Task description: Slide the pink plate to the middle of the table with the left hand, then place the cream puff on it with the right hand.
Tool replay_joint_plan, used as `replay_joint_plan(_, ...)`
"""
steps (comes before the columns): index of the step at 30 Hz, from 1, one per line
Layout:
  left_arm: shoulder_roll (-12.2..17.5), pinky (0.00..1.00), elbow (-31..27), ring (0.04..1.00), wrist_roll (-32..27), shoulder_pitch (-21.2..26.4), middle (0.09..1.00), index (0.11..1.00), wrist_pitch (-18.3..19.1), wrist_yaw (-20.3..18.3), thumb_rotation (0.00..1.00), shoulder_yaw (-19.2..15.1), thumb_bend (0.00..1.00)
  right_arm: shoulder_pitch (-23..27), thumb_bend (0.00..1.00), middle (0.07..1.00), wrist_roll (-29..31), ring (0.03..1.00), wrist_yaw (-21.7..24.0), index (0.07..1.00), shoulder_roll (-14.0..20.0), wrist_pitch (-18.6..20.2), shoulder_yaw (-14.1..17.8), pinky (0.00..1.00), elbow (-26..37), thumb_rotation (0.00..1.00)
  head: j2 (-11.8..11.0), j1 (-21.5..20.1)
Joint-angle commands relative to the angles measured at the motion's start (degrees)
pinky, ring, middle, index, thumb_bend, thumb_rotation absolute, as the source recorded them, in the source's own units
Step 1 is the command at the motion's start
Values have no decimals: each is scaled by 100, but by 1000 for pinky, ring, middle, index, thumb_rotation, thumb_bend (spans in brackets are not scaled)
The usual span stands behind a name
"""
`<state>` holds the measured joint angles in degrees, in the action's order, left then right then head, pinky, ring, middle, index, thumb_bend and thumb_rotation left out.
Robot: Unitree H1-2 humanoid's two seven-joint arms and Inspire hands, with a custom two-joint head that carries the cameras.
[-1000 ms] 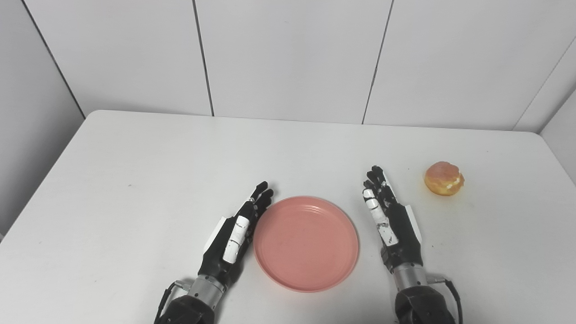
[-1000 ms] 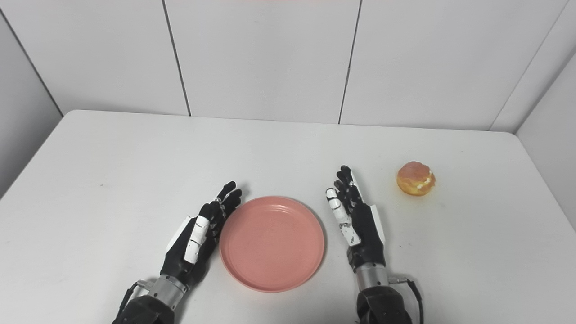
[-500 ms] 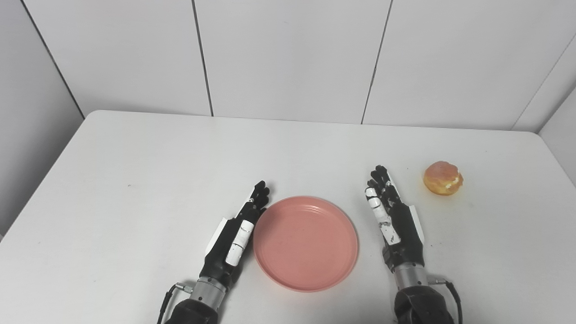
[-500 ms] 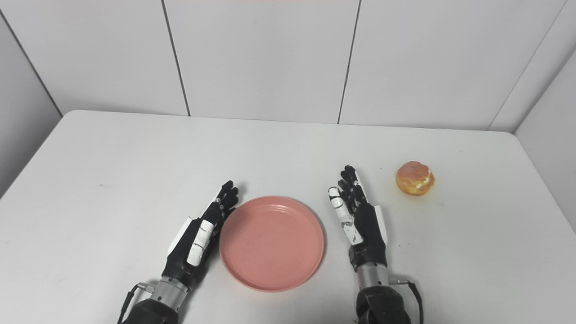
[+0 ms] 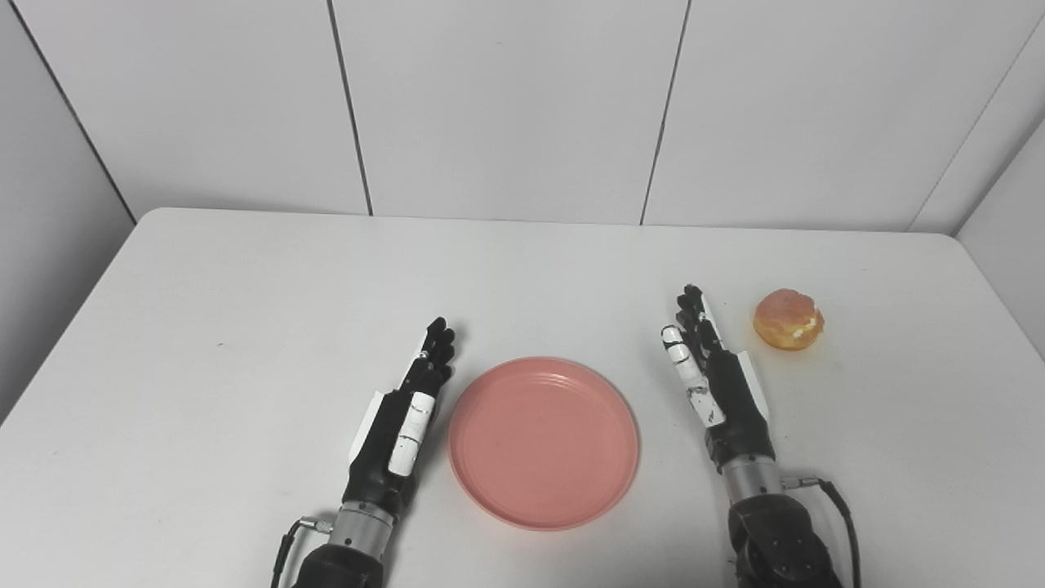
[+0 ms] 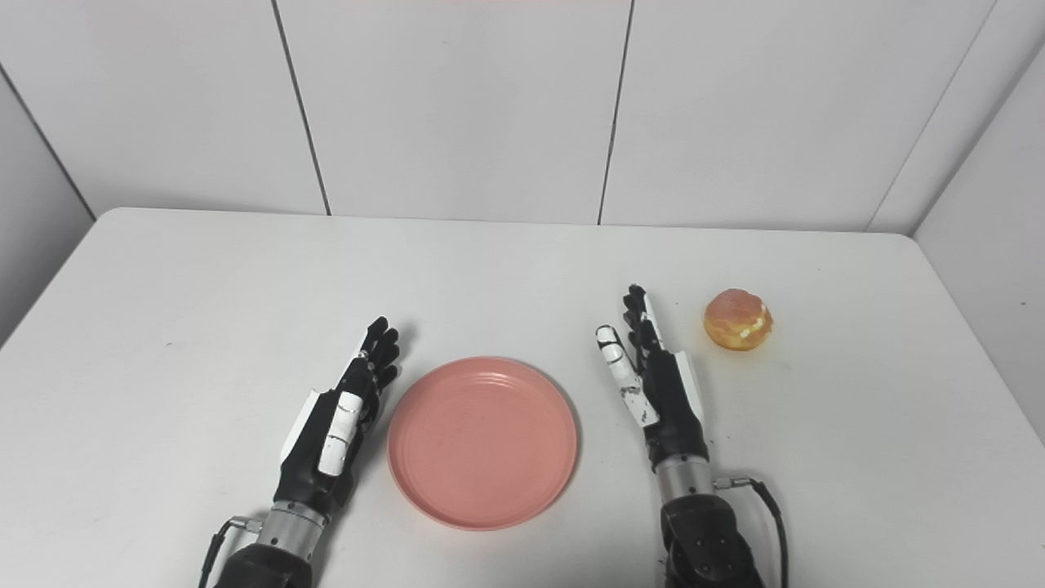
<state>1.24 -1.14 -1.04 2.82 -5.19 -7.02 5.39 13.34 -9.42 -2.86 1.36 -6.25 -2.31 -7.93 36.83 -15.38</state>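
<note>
Left hand (image 5: 400, 425), open and empty, now clear of the pink plate (image 5: 544, 442); right hand (image 5: 718, 384) open, nearer the cream puff (image 5: 788, 319).

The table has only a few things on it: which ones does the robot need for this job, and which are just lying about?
Part of the job:
- pink plate, empty, between the two hands
- cream puff, on the table beyond the right hand
- left hand, open
- right hand, open

Just there:
- white table
- wall panels behind

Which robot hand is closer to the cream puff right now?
Right. The right robot hand lies just left of the cream puff; the left robot hand sits to the left of the pink plate.
</note>
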Motion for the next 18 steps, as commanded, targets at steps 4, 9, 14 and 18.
replay_joint_plan(4,-64,1000,152,1000,-152,-79,1000,1000,89,-36,1000,-42,742,324,616,975,-870,978,-616,988,271,-663,-12,936,-46,816,-10,-85)
replay_joint_plan(9,-39,1000,171,1000,-264,-52,1000,1000,129,-105,1000,-66,729,514,662,987,-1495,976,-1073,999,513,-942,-40,957,-329,725,-3,-143)
replay_joint_plan(14,-51,1000,165,1000,-233,-39,1000,1000,240,-28,1000,-104,725,679,680,980,-1885,956,-1488,988,717,-1025,13,927,-536,617,-2,-177)
replay_joint_plan(18,-19,1000,267,1000,-232,-8,1000,1000,152,-43,1000,-122,710,782,685,974,-2218,952,-1854,983,844,-1010,14,912,-652,584,3,-231)
